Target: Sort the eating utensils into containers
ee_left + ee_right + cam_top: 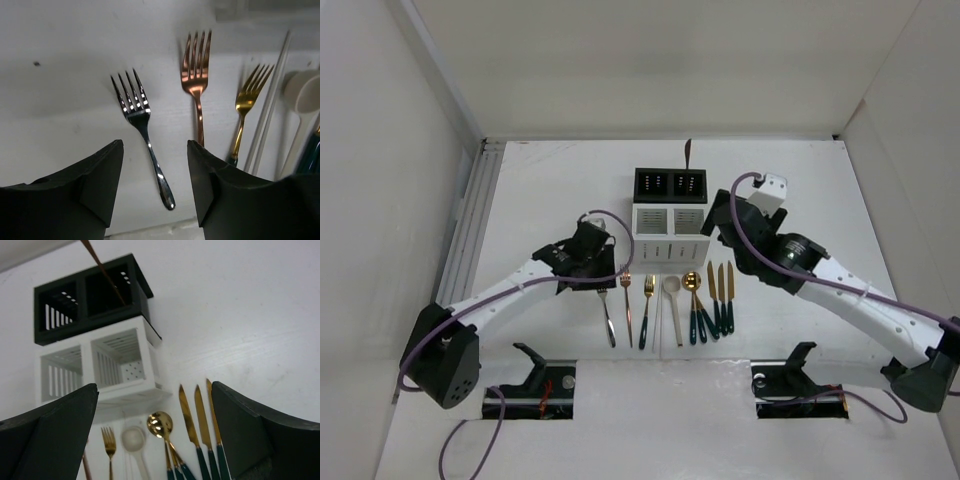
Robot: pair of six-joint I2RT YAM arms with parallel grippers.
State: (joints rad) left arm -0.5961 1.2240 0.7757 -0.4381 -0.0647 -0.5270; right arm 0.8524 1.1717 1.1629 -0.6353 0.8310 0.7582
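Observation:
The utensils lie in a row in front of the white slotted caddy (670, 236): a silver fork (607, 316), copper fork (627, 300), gold fork (647, 308), cream spoon (673, 300), gold spoons (693, 300) and three gold knives with green handles (721, 292). The black caddy (670, 184) stands behind it with one copper utensil (687, 153) upright in its right compartment. My left gripper (155, 150) is open just above the silver fork (136, 107), its handle between the fingers. My right gripper (155, 392) is open and empty above the knives (196, 412), near the white caddy (100, 365).
Two thin pale sticks lie between the gold fork and the cream spoon. White walls enclose the table on three sides, and a rail (470, 215) runs along the left edge. Two black mounts (535, 365) sit at the near edge.

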